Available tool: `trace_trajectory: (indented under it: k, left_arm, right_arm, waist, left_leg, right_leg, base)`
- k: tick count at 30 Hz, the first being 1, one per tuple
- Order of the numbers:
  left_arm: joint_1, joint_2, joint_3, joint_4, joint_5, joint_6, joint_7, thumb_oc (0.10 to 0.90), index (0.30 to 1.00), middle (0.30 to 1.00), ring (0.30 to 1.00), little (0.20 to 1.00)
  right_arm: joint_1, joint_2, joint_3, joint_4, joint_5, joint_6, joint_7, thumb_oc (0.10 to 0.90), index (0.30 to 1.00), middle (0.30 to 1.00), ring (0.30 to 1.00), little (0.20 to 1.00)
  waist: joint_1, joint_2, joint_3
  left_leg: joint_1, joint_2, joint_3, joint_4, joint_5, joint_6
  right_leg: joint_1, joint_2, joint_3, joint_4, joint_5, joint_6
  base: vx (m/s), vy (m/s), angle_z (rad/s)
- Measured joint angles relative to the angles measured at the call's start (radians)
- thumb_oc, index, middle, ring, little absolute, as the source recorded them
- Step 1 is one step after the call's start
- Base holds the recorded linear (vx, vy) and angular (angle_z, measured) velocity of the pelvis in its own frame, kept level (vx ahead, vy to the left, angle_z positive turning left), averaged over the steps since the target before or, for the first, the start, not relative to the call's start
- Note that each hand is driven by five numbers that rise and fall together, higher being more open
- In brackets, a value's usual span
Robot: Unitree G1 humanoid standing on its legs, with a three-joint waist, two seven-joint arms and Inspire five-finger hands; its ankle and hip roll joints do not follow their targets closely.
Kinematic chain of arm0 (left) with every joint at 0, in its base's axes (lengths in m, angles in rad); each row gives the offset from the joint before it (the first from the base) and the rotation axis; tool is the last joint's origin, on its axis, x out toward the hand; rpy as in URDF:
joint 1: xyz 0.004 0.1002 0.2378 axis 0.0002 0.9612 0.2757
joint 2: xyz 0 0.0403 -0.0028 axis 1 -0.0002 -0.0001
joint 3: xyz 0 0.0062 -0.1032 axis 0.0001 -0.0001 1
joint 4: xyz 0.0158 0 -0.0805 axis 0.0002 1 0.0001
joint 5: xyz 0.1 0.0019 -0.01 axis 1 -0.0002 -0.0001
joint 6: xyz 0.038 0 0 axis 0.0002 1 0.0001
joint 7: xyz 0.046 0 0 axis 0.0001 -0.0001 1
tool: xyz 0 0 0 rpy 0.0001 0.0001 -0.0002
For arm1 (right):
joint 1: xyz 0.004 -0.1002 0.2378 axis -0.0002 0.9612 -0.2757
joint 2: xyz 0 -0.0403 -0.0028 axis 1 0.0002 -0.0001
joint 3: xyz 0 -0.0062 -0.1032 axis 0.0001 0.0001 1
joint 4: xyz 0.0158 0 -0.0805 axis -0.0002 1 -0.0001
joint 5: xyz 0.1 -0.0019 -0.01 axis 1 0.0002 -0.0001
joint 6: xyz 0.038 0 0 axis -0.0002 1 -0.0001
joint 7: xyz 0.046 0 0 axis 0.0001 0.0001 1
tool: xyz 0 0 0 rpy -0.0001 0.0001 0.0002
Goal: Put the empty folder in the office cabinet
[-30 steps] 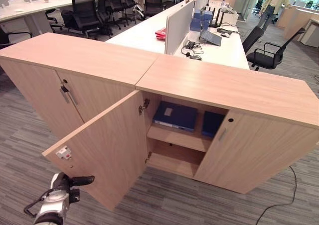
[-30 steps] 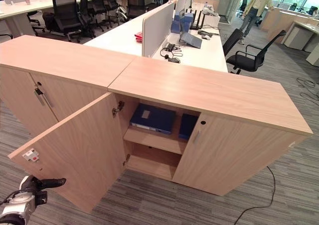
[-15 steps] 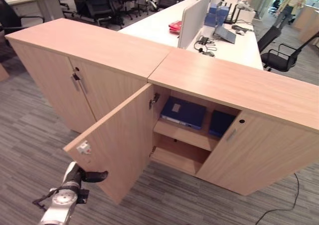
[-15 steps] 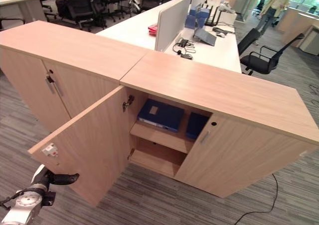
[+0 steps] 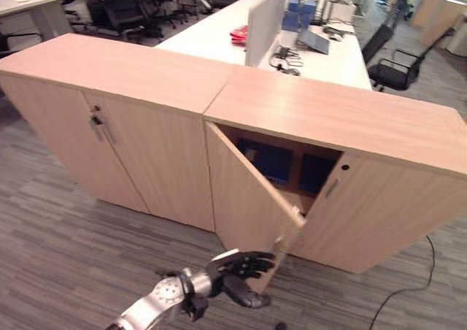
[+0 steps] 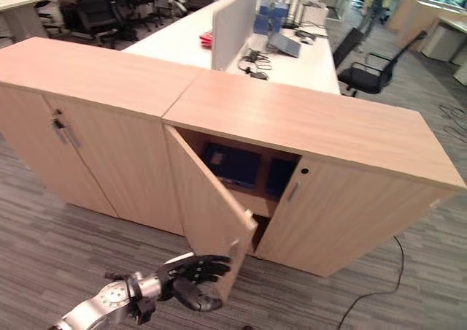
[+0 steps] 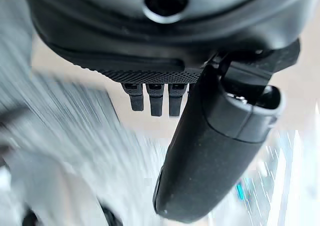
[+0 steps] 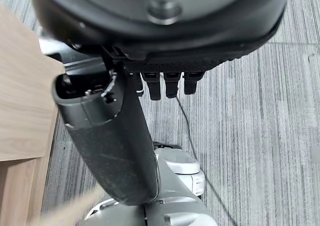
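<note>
Swung halfway closed since before, the cabinet door (image 5: 248, 198) has the left hand (image 5: 237, 269), fingers straight, pushing at 6 o'clock. Blue folders (image 5: 268, 162) are inside; only shutting is left. Right hand (image 8: 115, 141): relaxed, empty.

No legible text, label or number on anything here.

In front of me stands the office cabinet (image 5: 343, 125), low, light wood, its top bare. Its left door (image 5: 248, 198) hangs partly open, its free edge angled out toward me, and its right door is closed. Inside, on the upper shelf, the blue folder (image 5: 266, 160) lies flat in shadow.
</note>
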Motion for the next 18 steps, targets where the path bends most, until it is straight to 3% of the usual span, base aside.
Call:
trace_trajectory:
  k: [4, 13, 18]
  left_arm:
    - [-0.058, -0.012, -0.032, -0.032, -0.004, -0.006, -0.030, 0.800, 0.900, 0.900, 0.900, 0.900]
    - [-0.066, -0.006, -0.025, 0.001, -0.002, -0.006, -0.008, 0.800, 0.900, 0.900, 0.900, 0.900]
    - [-0.048, -0.074, 0.088, 0.134, 0.035, -0.011, 0.027, 0.800, 0.900, 0.900, 0.900, 0.900]
  right_arm:
    - [-0.012, -0.011, 0.025, -0.001, -0.036, 0.001, 0.000, 0.800, 0.900, 0.900, 0.900, 0.900]
    - [-0.028, -0.007, 0.022, 0.009, -0.036, 0.002, -0.004, 0.800, 0.900, 0.900, 0.900, 0.900]
    - [0.000, -0.005, -0.005, -0.007, -0.033, -0.008, -0.006, 0.800, 0.900, 0.900, 0.900, 0.900]
  waist:
    - [-0.012, 0.029, -0.010]
    - [-0.022, 0.031, -0.012]
    - [-0.025, 0.030, -0.014]
  left_leg:
    - [0.007, 0.007, 0.004, 0.004, 0.000, 0.000]
    - [0.017, 0.014, -0.002, 0.000, -0.010, -0.019]
    - [0.017, 0.017, -0.001, 0.000, -0.010, -0.019]
  right_leg:
    - [0.015, 0.012, 0.000, -0.020, 0.009, -0.003]
    - [0.030, 0.017, -0.006, -0.029, 0.001, -0.002]
    - [0.030, 0.020, -0.007, -0.032, 0.000, -0.003]
  base:
    - [0.00, -0.008, -0.03]
    - [0.00, -0.001, 0.00]
    - [0.00, -0.005, -0.01]
